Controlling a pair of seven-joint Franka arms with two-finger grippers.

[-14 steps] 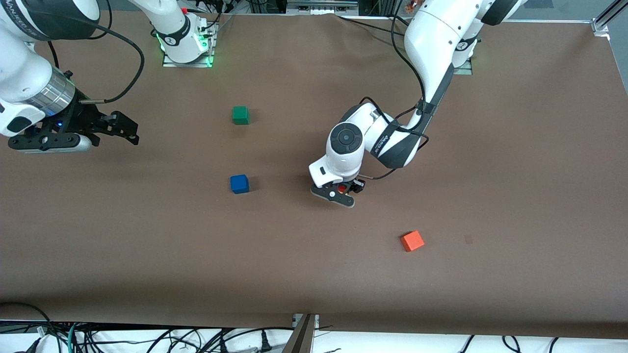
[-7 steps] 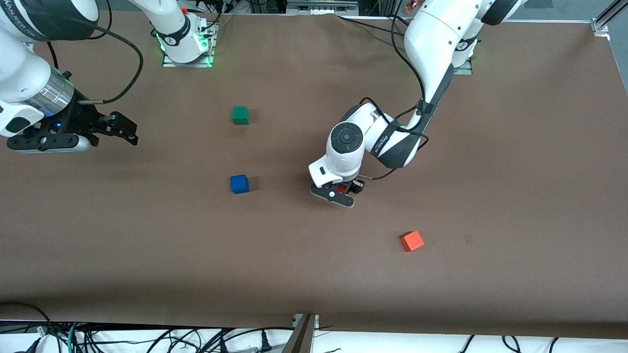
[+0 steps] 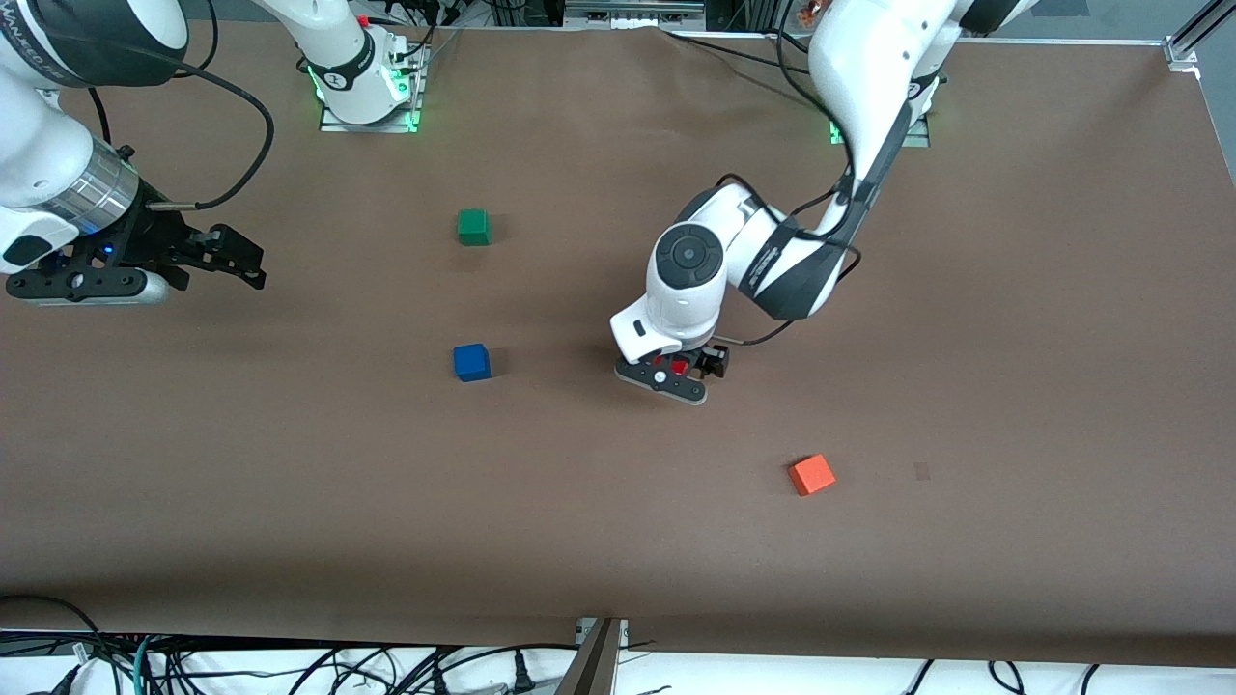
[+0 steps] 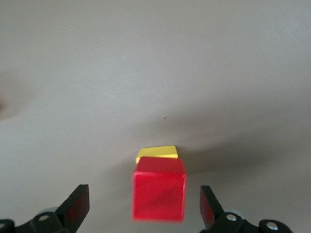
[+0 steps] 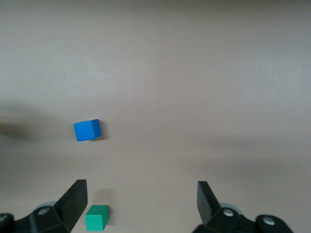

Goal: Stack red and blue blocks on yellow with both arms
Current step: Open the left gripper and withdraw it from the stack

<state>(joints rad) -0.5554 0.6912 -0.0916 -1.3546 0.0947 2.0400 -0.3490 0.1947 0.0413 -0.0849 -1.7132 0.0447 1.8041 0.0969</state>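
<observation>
Blocks on the table (image 3: 1014, 319) number five in all — one red, one yellow, one blue, one green, one orange. The red block (image 4: 159, 195) sits on top of the yellow block (image 4: 156, 152) near the middle of the table, only a strip of yellow showing past its edge in the left wrist view. The left gripper (image 3: 673, 375) is over this pair with its fingers (image 4: 77, 206) spread wide, one on each side of the red block and clear of it. The blue block (image 3: 471, 362) lies alone toward the right arm's end of the table, with the green block (image 3: 473, 227) farther from the front camera than it. The orange block (image 3: 812, 475) lies nearer the camera, toward the left arm's end. The right gripper (image 3: 227, 259) hangs over the right arm's end of the table — fingers spread, holding nothing.
</observation>
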